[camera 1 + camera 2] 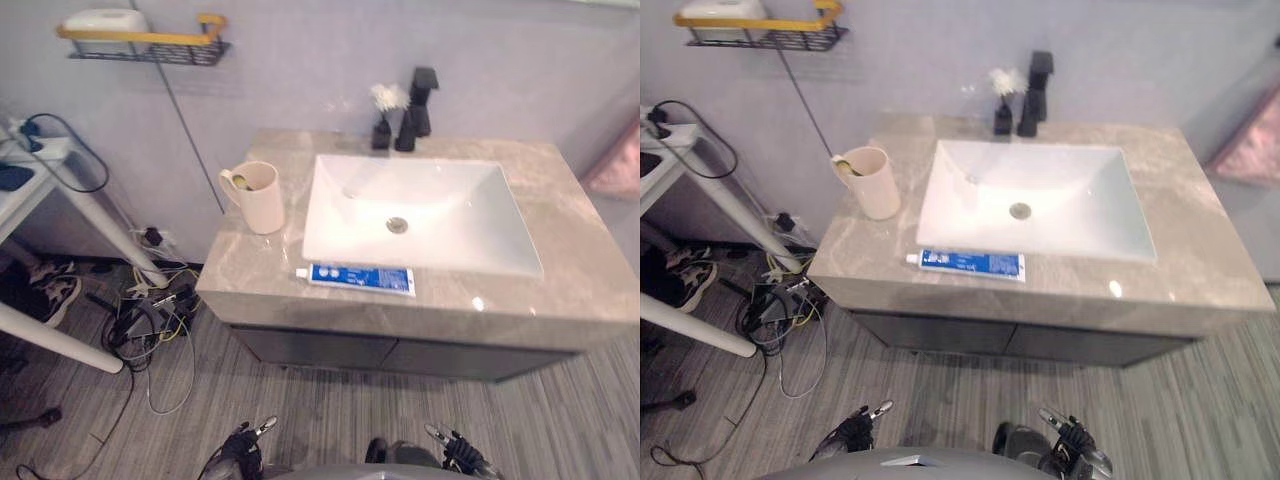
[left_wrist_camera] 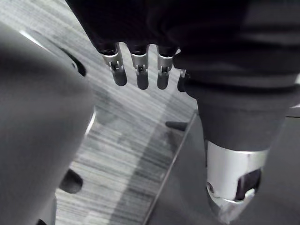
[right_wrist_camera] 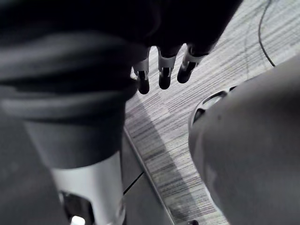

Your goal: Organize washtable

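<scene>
Left eye view has the blue-and-white toothpaste tube (image 1: 358, 279) lying flat on the washtable (image 1: 560, 290), along its near edge just in front of the white sink (image 1: 440, 200). A beige cup (image 1: 260, 205) stands left of the sink. At the far edge a black faucet (image 1: 418, 105) and a small dark vase (image 1: 382, 132) with a white flower stand side by side. Well apart from the table, low and near, the left hand (image 1: 243, 447) and right hand (image 1: 460, 455) hang with fingers relaxed and straight, both holding nothing.

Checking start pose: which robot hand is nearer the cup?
Left: the left robot hand hangs low before the cup; the right robot hand hangs far to its right.
</scene>
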